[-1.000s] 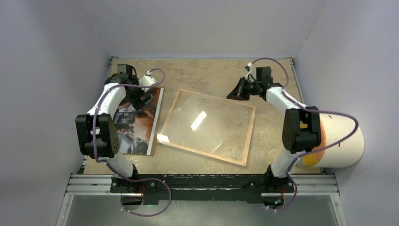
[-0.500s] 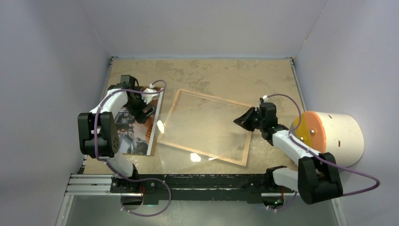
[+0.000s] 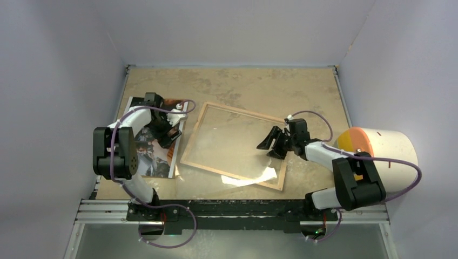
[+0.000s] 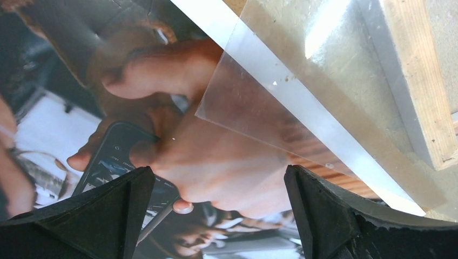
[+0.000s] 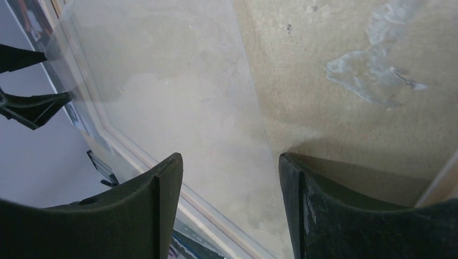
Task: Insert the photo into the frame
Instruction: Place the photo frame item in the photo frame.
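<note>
- The table [image 3: 243, 86] is seen under everything.
- The frame [image 3: 243, 112] is laid flat at the middle, wood face up and slightly turned.
- The photo [image 3: 153, 159] is laid picture up just left of the frame, outside it.
- A clear sheet [image 3: 227, 140] is laid across the frame, with one corner lapped over the photo's white border.
- The left gripper [image 3: 166, 131] is held over the photo's right edge, fingers spread, nothing pinched.
- The right gripper [image 3: 270, 147] is held over the sheet near the frame's right rail, fingers spread, empty.
</note>
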